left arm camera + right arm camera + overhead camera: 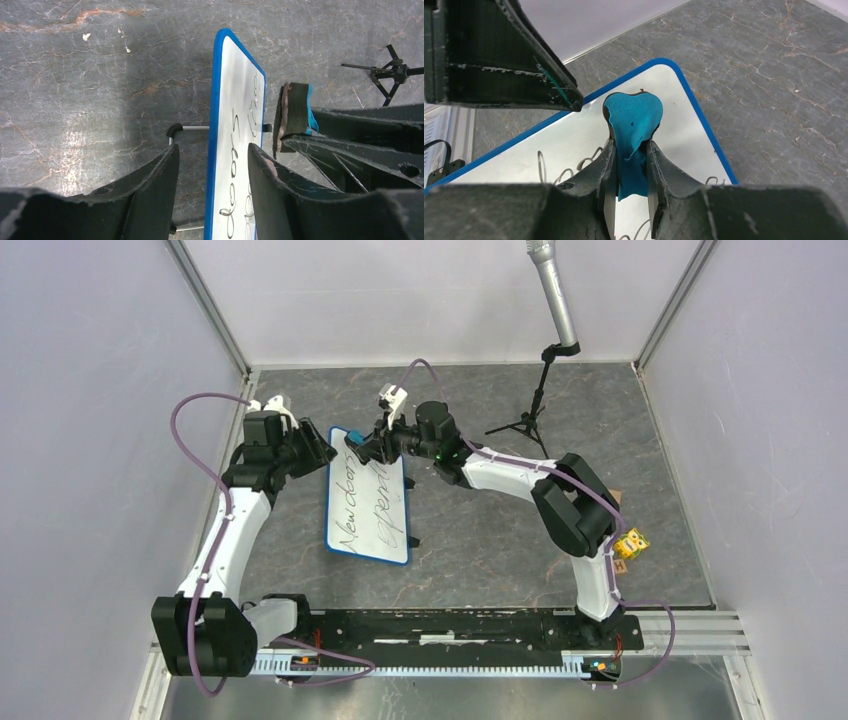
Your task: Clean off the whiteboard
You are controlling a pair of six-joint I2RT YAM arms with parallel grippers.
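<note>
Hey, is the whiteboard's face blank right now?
No, black handwriting runs across the white face of the whiteboard in the top view.

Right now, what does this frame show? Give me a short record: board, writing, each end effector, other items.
whiteboard: blue-rimmed, resting on small black feet
writing: black handwriting across the face, not erased
left end effector: open, jaws either side of the board's blue rim
right end effector: shut on blue eraser, over the board's far corner
contact of eraser with board: none
other: microphone stand; small yellow object
</note>
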